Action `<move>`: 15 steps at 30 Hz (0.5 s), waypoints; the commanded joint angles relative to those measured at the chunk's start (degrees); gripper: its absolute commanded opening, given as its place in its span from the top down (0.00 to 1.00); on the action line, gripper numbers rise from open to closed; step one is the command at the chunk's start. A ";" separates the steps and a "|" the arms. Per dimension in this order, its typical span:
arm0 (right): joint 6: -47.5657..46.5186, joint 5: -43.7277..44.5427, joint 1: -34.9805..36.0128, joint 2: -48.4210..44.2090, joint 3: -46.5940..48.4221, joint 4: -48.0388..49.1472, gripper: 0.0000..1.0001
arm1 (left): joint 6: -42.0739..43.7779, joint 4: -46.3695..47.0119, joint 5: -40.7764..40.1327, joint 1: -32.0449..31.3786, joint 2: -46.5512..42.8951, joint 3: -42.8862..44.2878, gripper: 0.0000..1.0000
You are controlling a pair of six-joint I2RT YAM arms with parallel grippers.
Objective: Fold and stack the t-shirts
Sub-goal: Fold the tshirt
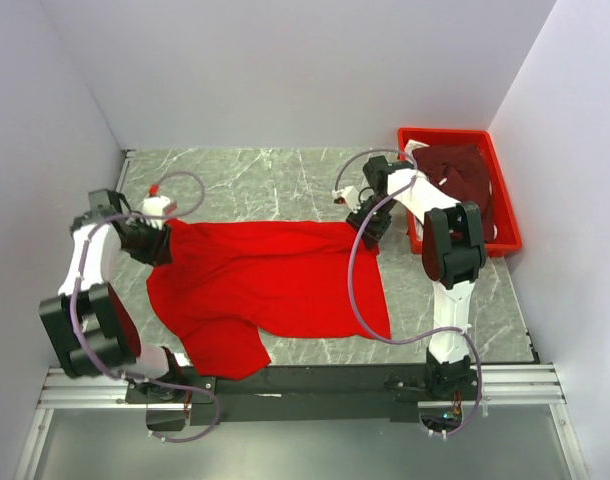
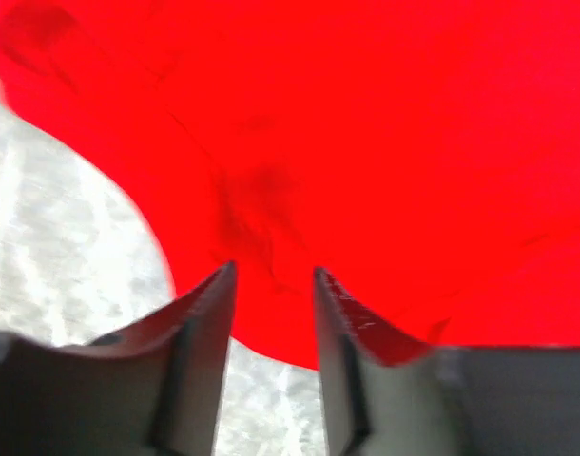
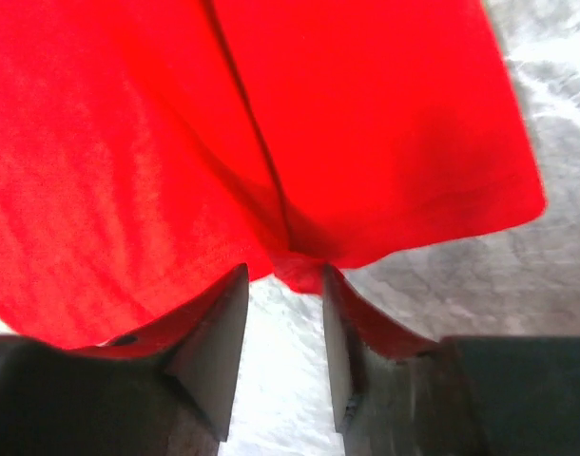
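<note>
A red shirt point(image 1: 265, 285) was spread flat across the middle of a grey marbled bench point(image 1: 275, 180), its far edge stretched straight between two arms. Its left corner was hidden beneath the left pincer point(image 2: 271, 277), which was seen, in a blurred wrist view, open above the cloth. The right pincer point(image 3: 285, 271) was likewise open at the right corner. One sleeve reached the bench's near edge. A maroon shirt point(image 1: 463, 175) lay crumpled in a red tray point(image 1: 510, 230) at the far right, partly hidden by the right arm point(image 1: 447, 240). A scrap of white fabric point(image 1: 417, 148) at the tray's far corner was too small to be identified. The bench was enclosed by plain white walls point(image 1: 285, 70) on three sides.
</note>
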 commanded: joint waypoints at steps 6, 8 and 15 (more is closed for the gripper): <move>4.16 -2.13 0.05 0.92 16.04 -4.59 0.55 | -19.82 6.02 7.73 2.75 18.39 22.04 0.48; 5.92 -1.08 0.22 3.12 18.93 -3.81 0.58 | -26.30 7.77 6.77 2.75 21.93 25.81 0.49; 10.24 2.44 1.01 9.37 22.64 -1.17 0.68 | -36.54 9.01 8.70 2.49 32.40 31.55 0.49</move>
